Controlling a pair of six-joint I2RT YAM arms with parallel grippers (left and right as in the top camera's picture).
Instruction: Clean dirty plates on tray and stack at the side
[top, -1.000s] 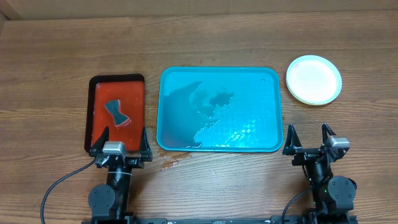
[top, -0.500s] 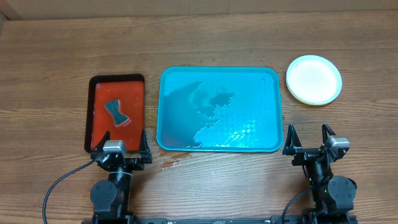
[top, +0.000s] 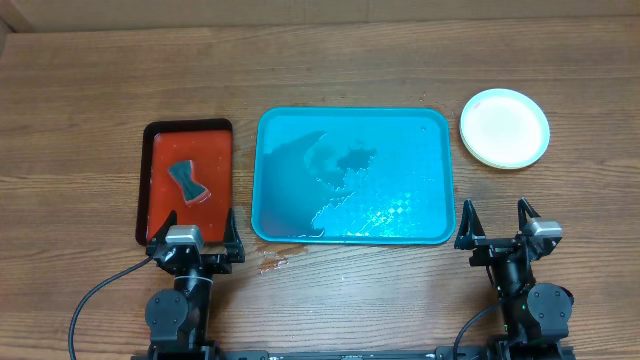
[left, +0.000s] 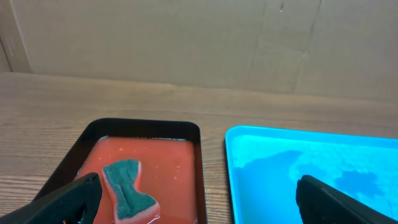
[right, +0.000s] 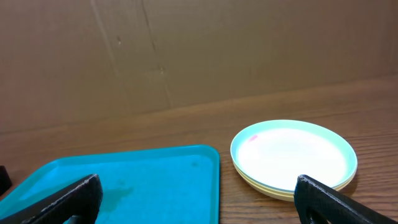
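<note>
The light-blue tray (top: 352, 176) lies mid-table with wet patches on its floor and holds nothing; it also shows in the left wrist view (left: 311, 174) and the right wrist view (right: 124, 180). The plates (top: 505, 127) sit stacked on the table to the tray's right, a mint-green one on top of yellow-green ones (right: 292, 158), with a small red smear near the top plate's far-left rim. My left gripper (top: 196, 224) is open and empty at the near end of the red tray. My right gripper (top: 497, 218) is open and empty, near of the stack.
A red, black-rimmed tray (top: 187, 180) left of the blue tray holds reddish water and a green-topped sponge (top: 188, 182), also in the left wrist view (left: 129, 191). A small wet red smear (top: 272, 264) marks the table near the blue tray's front-left corner. A cardboard wall (right: 199, 50) stands behind the table.
</note>
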